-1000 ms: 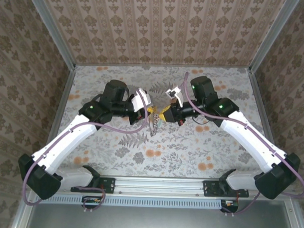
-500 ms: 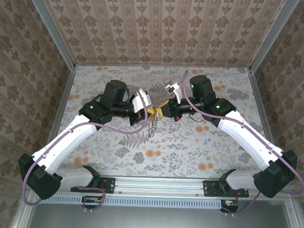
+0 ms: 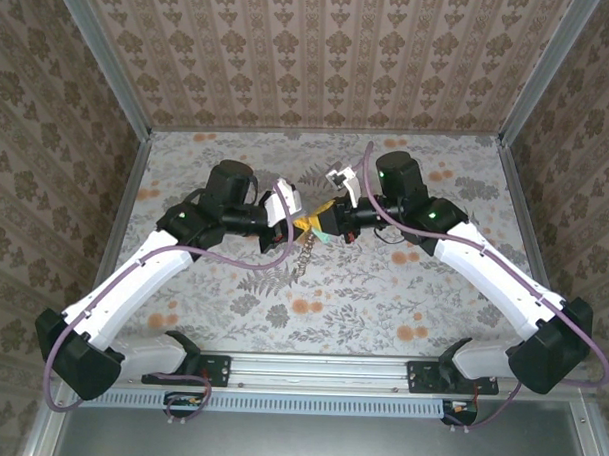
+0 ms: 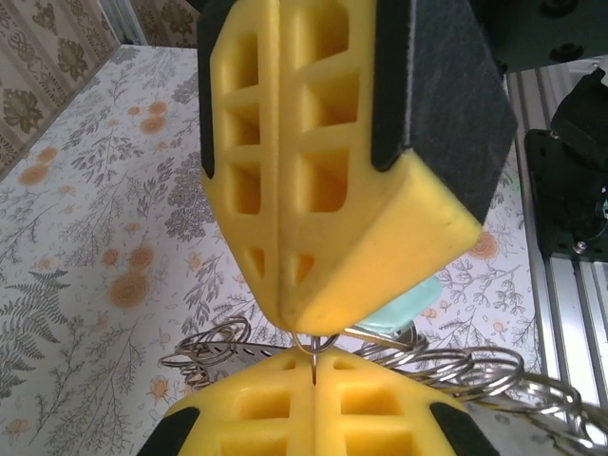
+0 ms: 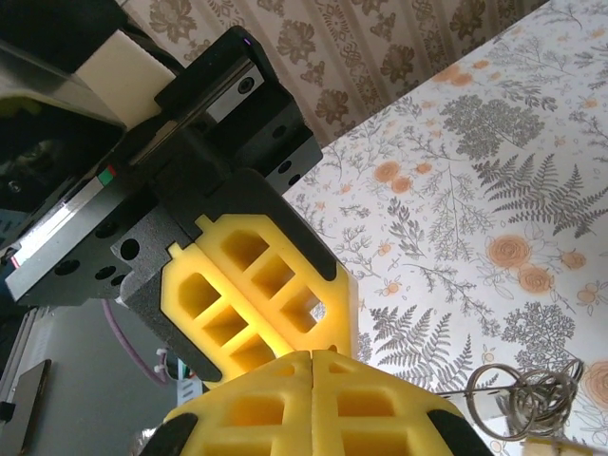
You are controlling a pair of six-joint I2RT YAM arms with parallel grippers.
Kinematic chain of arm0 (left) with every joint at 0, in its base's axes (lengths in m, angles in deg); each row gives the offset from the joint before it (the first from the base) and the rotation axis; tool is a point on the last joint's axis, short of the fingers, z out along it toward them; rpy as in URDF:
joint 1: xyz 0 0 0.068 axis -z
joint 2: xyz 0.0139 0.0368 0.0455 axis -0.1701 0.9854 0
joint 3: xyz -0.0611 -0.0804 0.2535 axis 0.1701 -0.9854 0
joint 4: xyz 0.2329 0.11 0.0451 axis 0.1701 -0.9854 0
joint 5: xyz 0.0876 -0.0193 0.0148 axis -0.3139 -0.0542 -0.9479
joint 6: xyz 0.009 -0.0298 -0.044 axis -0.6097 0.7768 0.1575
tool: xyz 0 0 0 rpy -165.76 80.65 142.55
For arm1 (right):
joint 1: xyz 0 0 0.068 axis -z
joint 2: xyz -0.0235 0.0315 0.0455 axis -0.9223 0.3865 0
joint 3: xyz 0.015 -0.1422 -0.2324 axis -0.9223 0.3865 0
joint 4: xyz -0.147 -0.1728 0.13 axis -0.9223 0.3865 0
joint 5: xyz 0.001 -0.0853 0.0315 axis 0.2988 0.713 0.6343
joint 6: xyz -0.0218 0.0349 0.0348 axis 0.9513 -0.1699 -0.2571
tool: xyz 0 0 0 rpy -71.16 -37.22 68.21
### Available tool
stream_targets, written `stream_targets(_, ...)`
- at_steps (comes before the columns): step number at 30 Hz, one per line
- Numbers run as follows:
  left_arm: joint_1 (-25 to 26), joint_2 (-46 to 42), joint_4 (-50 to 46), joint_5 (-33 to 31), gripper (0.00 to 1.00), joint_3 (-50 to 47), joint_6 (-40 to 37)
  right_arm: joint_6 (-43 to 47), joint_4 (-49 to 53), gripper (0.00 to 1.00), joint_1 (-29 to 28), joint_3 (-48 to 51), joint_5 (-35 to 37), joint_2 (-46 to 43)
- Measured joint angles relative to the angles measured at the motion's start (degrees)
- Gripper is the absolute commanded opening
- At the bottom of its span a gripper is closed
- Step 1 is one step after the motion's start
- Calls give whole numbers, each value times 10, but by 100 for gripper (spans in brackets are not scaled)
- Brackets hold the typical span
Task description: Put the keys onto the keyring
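Chain links make the keyring (image 3: 304,256) light, floppy and slippery. It hangs above the table (image 3: 382,291) from the left end effector (image 4: 313,372), which is clamped on 1 thin wire loop. The right end effector (image 4: 290,318) is pressed together too, tip to tip with it; what it pinches I cannot tell. Best hold: 1 ring, pinched flat.

The table (image 3: 164,178) is covered with a pale cloth (image 3: 382,291) printed with grey ferns, leaves and scattered orange flowers (the flowers are thickest toward the near side). A metal rail (image 3: 320,370) runs along the table's near edge. The keyring (image 3: 303,256) hangs over the middle of the cloth; whether its lower end touches the cloth cannot be told.
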Motion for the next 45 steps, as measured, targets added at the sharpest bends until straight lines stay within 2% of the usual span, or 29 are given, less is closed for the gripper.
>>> stream_targets(8,0,-8,-16,11,0,5,-3,22,15,0,-2,17,18,-25)
stream_targets(45,-12,-33,-11,60,0,19,-4,3,-19,0,-7,34,30,-56)
